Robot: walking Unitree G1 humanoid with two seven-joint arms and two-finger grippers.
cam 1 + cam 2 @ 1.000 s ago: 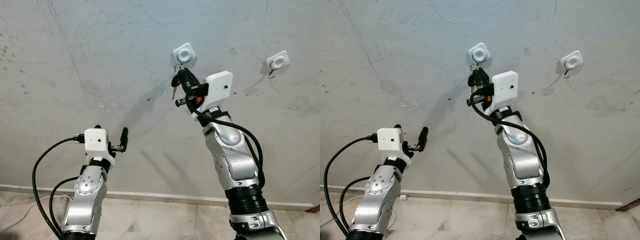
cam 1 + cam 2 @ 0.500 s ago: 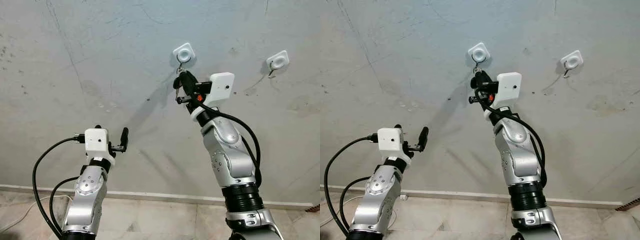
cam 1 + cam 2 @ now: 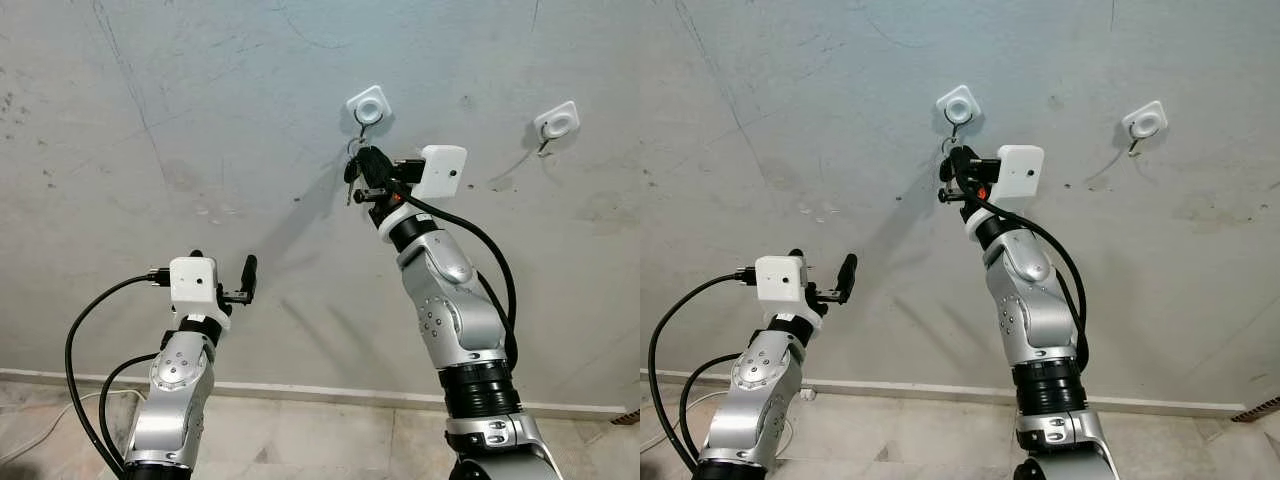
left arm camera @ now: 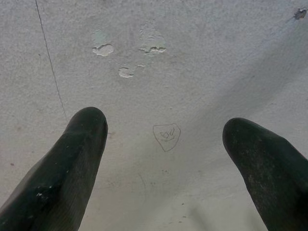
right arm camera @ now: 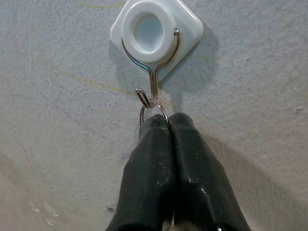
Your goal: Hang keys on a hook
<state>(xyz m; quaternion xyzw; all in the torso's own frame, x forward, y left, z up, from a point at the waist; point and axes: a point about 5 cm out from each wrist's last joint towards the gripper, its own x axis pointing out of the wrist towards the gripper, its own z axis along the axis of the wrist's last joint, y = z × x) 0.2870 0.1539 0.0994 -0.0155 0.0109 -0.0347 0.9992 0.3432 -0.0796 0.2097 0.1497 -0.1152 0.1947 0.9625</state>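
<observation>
Grey wall [image 3: 180,110], two hooks [image 5: 153,43] [image 3: 554,122], right end effector [image 5: 167,126] pinching apparently one key ring [image 5: 153,107], left end effector [image 4: 166,144] wide.

wall [image 3: 200,120]: grey, scuffed plaster, chipped | skirting [image 3: 300,392]: pale strip | floor [image 3: 300,440]: light tiles

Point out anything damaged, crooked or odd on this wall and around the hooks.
Two things stand out. Paint has flaked off in small patches ahead of the left end effector, beside a doodle. Both white hooks sit tilted like diamonds. The right end effector pinches the key ring at the hook's tip.
</observation>
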